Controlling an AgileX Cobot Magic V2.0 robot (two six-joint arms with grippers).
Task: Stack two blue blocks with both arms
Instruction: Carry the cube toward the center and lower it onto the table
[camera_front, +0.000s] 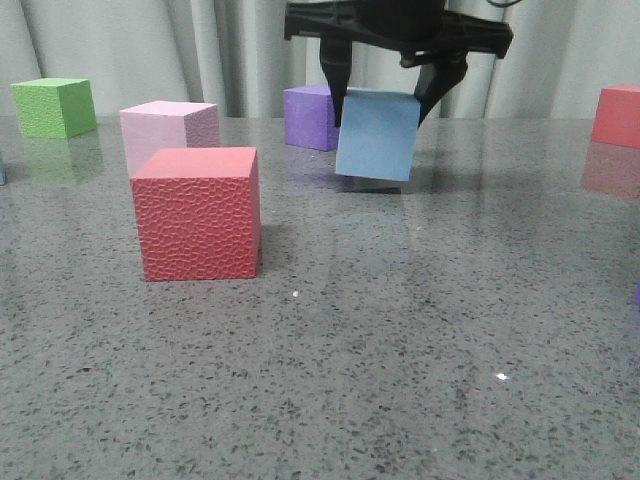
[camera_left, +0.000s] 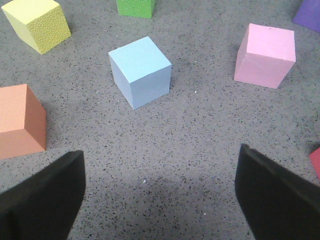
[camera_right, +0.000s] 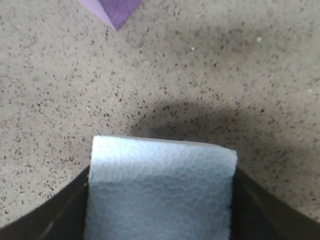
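Observation:
My right gripper (camera_front: 380, 100) is shut on one pale blue block (camera_front: 377, 135) and holds it tilted, just above the table at the back middle. In the right wrist view that block (camera_right: 160, 192) fills the space between the two black fingers. The second blue block (camera_left: 140, 71) stands on the table in the left wrist view, ahead of my left gripper (camera_left: 160, 192), which is open and empty, well short of it. This second block shows only as a sliver at the left edge of the front view.
A red cube (camera_front: 198, 212) stands front left, a pink cube (camera_front: 170, 130) behind it, a green cube (camera_front: 55, 106) far left, a purple cube (camera_front: 310, 115) behind the held block, another red cube (camera_front: 617, 115) far right. Yellow (camera_left: 37, 22) and orange (camera_left: 17, 120) cubes stand to the left of the second blue block.

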